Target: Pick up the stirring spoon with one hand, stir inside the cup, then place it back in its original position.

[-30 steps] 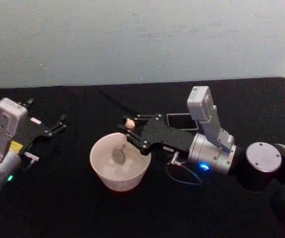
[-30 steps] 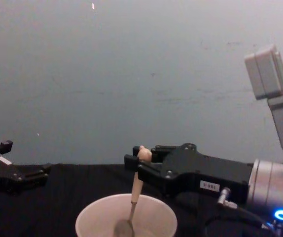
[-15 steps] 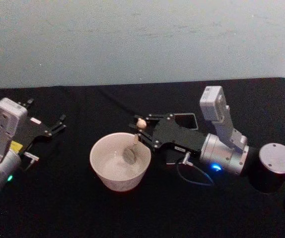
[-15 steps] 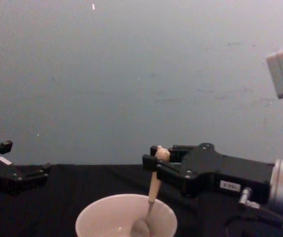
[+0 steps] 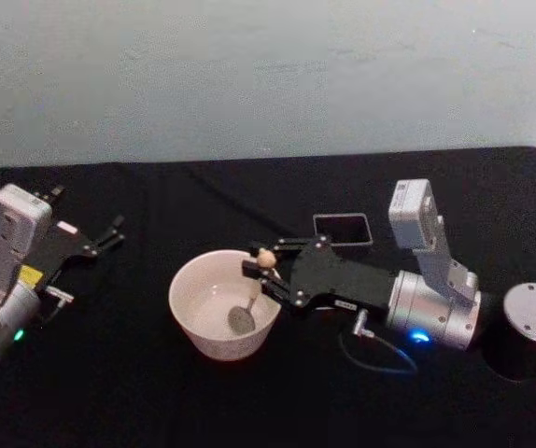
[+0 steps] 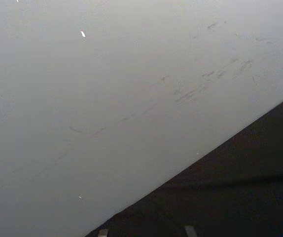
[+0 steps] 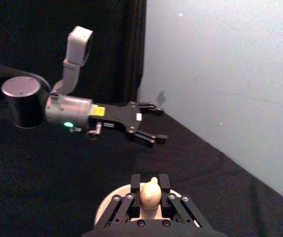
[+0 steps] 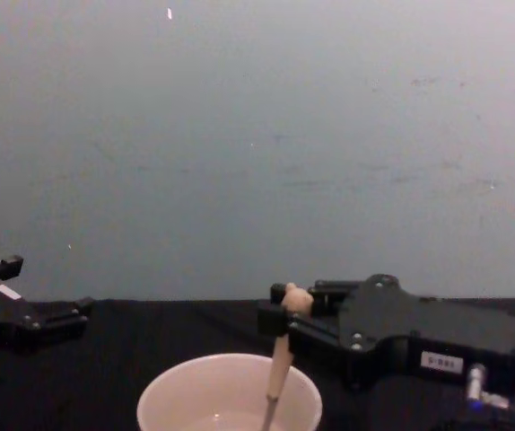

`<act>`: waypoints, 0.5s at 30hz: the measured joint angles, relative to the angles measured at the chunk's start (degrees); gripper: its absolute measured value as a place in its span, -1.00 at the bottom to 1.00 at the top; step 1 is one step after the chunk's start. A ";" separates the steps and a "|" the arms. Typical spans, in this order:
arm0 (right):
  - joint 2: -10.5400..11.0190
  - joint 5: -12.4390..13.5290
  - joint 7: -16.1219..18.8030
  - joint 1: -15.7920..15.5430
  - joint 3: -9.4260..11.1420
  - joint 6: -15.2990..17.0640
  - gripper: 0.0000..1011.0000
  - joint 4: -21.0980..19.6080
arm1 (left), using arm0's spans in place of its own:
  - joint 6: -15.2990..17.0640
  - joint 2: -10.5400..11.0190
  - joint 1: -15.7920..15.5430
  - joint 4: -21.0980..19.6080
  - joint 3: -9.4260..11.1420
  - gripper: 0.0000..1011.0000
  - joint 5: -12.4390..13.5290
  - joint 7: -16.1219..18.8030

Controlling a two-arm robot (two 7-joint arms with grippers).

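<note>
The off-white cup [image 5: 182,285] stands at the table's middle. My right gripper [image 5: 265,268], black on a silver wrist, reaches in from the right and is shut on the stirring spoon's beige handle just under its knob [image 5: 265,256]. The spoon hangs tilted, its metal bowl [image 5: 242,321] low inside the cup, right of centre. From the chest the handle [image 8: 280,364] dips in front of the cup's far rim, held by that gripper [image 8: 282,321]. The right wrist view shows the knob [image 7: 150,192] between the fingers. The dark square holder [image 5: 342,229] stands behind the right gripper. My left gripper [image 5: 111,233] is parked at the left, open.
A thin cable [image 5: 377,356] loops on the black tabletop under the right wrist. The arm's round grey joint cap [image 5: 535,313] sits at the far right. A pale wall runs along the table's far edge. Bare tabletop lies between the cup and the left gripper [image 7: 154,124].
My right gripper carried the spoon first to the right, then toward me, so the spoon's bowl swept across the cup. The arm's shift uncovered the holder. The left arm stayed still.
</note>
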 joint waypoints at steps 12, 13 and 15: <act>-2.56 0.84 0.53 1.77 -2.13 0.37 -0.58 1.41 | 0.00 0.00 0.00 0.00 0.00 0.98 0.00 0.00; -3.02 0.84 0.48 2.17 -2.35 0.37 -0.58 1.98 | 0.00 0.00 0.00 0.00 0.00 0.98 0.00 0.00; -3.58 0.81 0.36 2.67 -2.57 0.37 -0.58 2.76 | 0.00 0.00 0.00 0.00 0.00 0.98 0.00 0.00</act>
